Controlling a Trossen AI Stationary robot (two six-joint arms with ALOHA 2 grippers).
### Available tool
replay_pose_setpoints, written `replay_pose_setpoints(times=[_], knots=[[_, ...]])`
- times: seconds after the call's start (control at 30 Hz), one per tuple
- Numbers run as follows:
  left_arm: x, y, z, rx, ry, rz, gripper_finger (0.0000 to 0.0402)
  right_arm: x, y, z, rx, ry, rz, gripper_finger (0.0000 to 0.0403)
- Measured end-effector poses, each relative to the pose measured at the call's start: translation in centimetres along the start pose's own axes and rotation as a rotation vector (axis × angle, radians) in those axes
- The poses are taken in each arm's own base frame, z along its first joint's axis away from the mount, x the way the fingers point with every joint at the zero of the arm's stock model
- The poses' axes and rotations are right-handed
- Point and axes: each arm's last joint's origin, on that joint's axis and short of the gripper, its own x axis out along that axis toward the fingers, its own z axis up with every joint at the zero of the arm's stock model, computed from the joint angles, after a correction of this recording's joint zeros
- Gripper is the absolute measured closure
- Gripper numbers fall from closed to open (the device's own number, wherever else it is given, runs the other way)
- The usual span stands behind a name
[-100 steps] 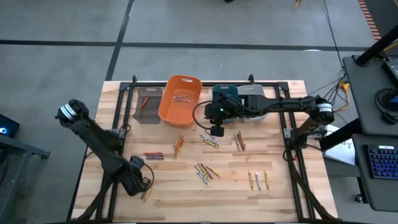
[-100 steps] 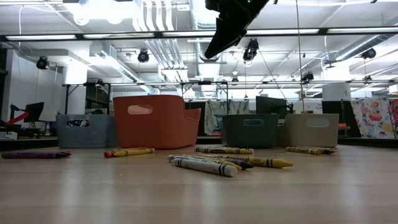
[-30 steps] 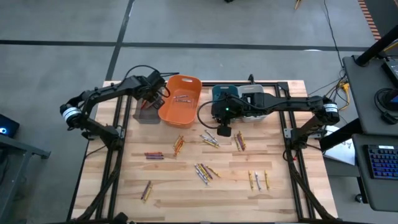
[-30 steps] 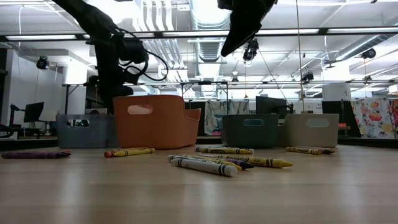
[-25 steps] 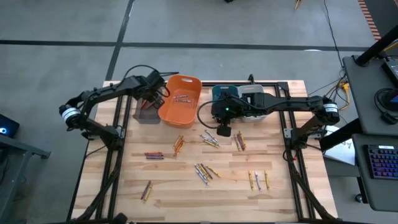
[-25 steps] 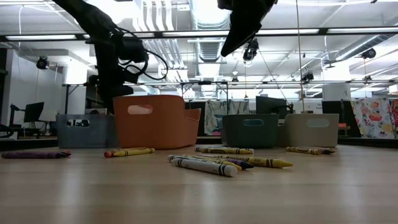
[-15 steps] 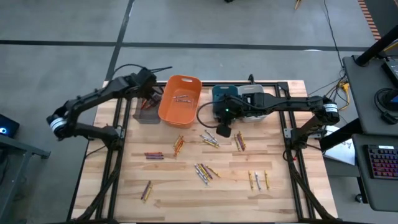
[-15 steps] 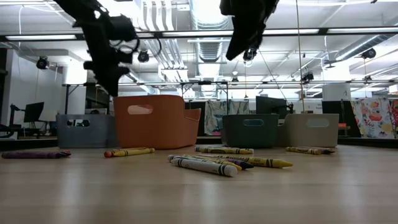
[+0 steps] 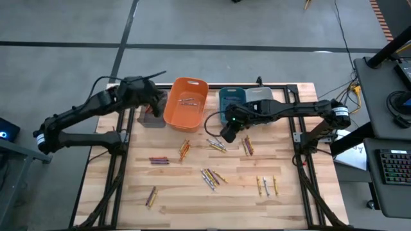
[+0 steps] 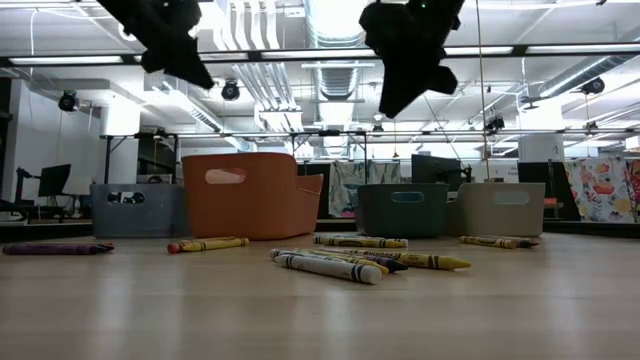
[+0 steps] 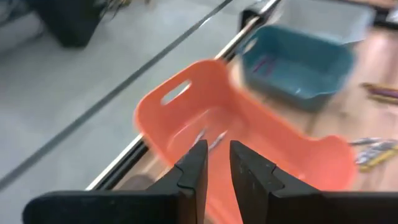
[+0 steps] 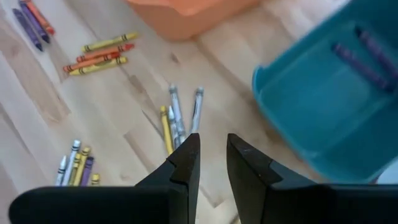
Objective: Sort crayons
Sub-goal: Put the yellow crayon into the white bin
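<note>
On the wooden table (image 9: 192, 199), the orange bin (image 9: 185, 102) and teal bin (image 12: 336, 112) hold crayons (image 9: 187, 101); both end effectors narrowly apart, empty.

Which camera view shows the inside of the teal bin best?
The right wrist view: it looks down into the teal bin, showing purple crayons on its floor. The left wrist view shows it blurred, the high view shows it small, and the low view shows only its outer wall.
</note>
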Motion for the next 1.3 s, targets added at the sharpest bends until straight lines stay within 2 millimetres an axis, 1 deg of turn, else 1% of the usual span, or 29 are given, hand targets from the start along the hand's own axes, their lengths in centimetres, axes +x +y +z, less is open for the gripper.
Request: replay_pose_setpoints(times=[0.17,0.3,0.4,0.53,0.73,0.97,1.17,1.3], knots=[[-0.1,-1.9,-0.8,0.054,-0.114,-0.087,0.0353,1.3,0.5,-2.2,0.076,0.064,-0.022,0.0335],[0.1,-2.7,-1.5,0.071,-0.194,-0.125,0.0353,2.1,0.9,-3.9,0.141,0.116,-0.038,0.0335],[0.3,-2.9,-1.9,0.070,-0.233,-0.131,0.0353,2.7,1.0,-5.0,0.196,0.158,-0.046,0.0335],[0.4,-2.9,-2.2,0.068,-0.241,-0.131,0.0353,3.4,1.0,-6.5,0.262,0.207,-0.062,0.0335],[0.3,-2.9,-2.2,0.089,-0.243,-0.128,0.0353,4.7,0.3,-8.6,0.355,0.296,-0.098,0.0335],[0.3,-2.9,-2.2,0.090,-0.240,-0.128,0.0353,5.6,-0.4,-9.8,0.398,0.317,-0.139,0.0335],[0.4,-2.9,-2.3,0.092,-0.235,-0.128,0.0353,6.3,-0.1,-9.6,0.391,0.278,-0.103,0.0335],[0.4,-2.9,-2.3,0.092,-0.235,-0.128,0.0353,7.5,0.0,-9.5,0.355,0.287,-0.137,0.0335]])
